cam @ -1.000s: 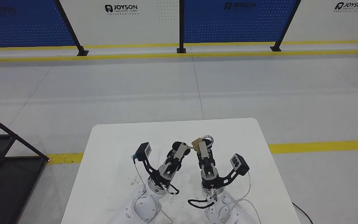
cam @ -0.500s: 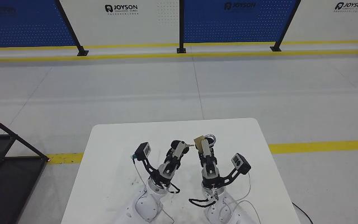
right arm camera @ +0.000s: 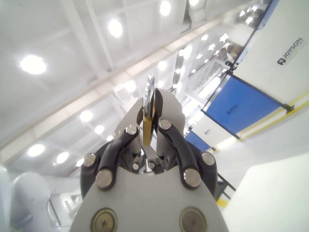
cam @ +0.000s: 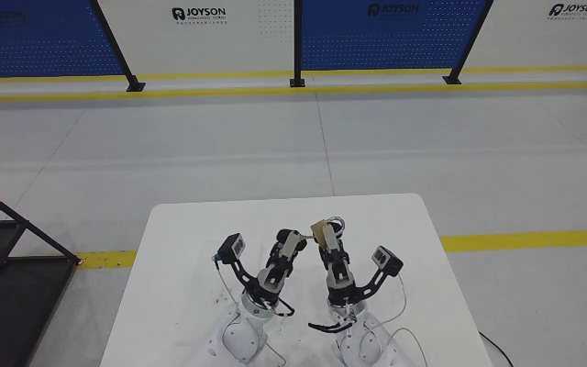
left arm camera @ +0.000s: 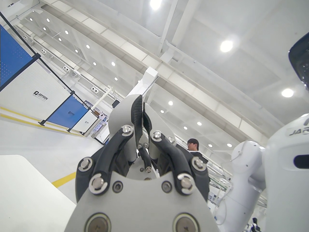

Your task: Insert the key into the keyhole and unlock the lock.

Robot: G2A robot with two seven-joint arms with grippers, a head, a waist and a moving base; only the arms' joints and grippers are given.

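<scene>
right gripper (right arm camera: 153,103) pinching lock (right arm camera: 147,126) | left gripper (left arm camera: 141,108) pressed together, just beside | white table (cam: 183,275) | blue barriers (cam: 394,32) behind

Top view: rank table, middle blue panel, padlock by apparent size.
1. Table
2. Middle blue panel, which is farther off and cropped by the frame, so its real size is unsure
3. Padlock, held in the right gripper

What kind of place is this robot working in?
Probably a factory hall or test floor: blue and white partition panels, yellow floor lines, and a high beamed ceiling with round lamps.
</scene>
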